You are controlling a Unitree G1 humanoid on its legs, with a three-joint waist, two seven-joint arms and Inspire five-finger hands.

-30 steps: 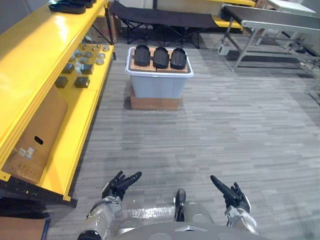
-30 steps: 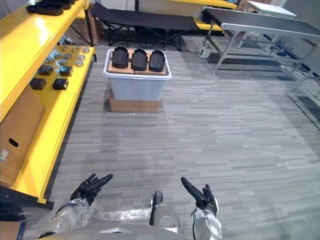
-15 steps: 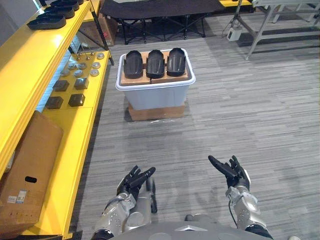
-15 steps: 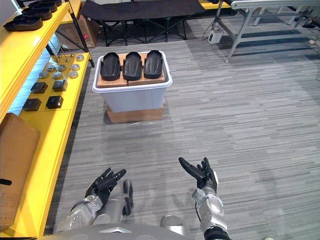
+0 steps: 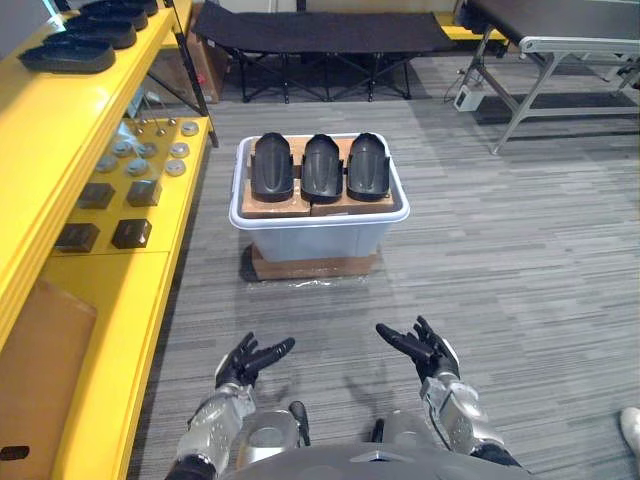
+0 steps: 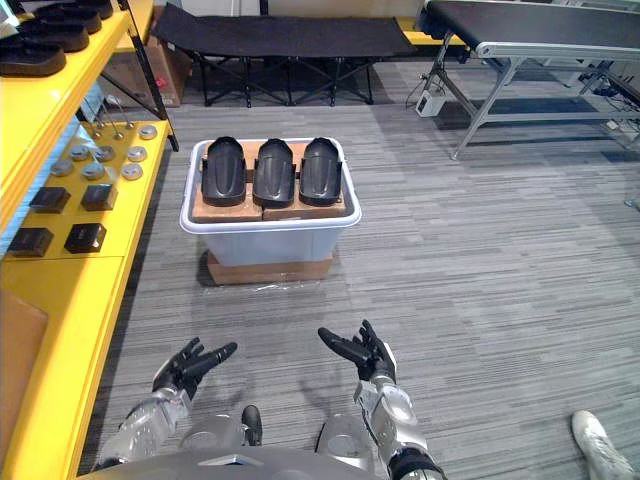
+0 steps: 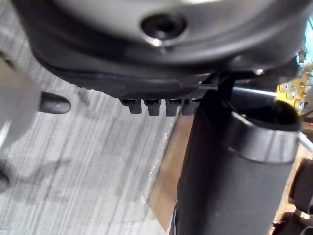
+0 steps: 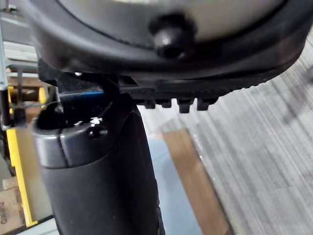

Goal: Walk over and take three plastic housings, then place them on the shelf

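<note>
presently, plastic housings (image 5: pixel 322 167): three black ones, side by side in a row, upper centre of the head views, with neither hand on them.
their support: brown boards (image 5: pixel 300 208) lie across the top of a pale grey bin (image 5: pixel 318 235), and the housings rest on the boards.
under the bin: a flat cardboard slab (image 5: pixel 312 267) on the grey plank floor (image 5: pixel 500 280).
left hand (image 5: pixel 247 361): lower left of centre, fingers straight and spread apart, holding nothing, well short of the bin.
right hand (image 5: pixel 422 347): lower right of centre, fingers loose and apart, empty, also well short of the bin.
yellow shelf (image 5: pixel 70 120): runs down the left edge; more dark housings (image 5: pixel 70 55) sit on its top level at upper left.
lower shelf level: round metal parts (image 5: pixel 140 158) and small black blocks (image 5: pixel 95 215).
cardboard box (image 5: pixel 35 380): bottom left, on the lower shelf level.
black folding cot (image 5: pixel 320 32): top centre, beyond the bin.
conveyor table (image 5: pixel 560 25): upper right corner.
white shoe (image 5: pixel 630 428): a person's, at the lower right edge.
</note>
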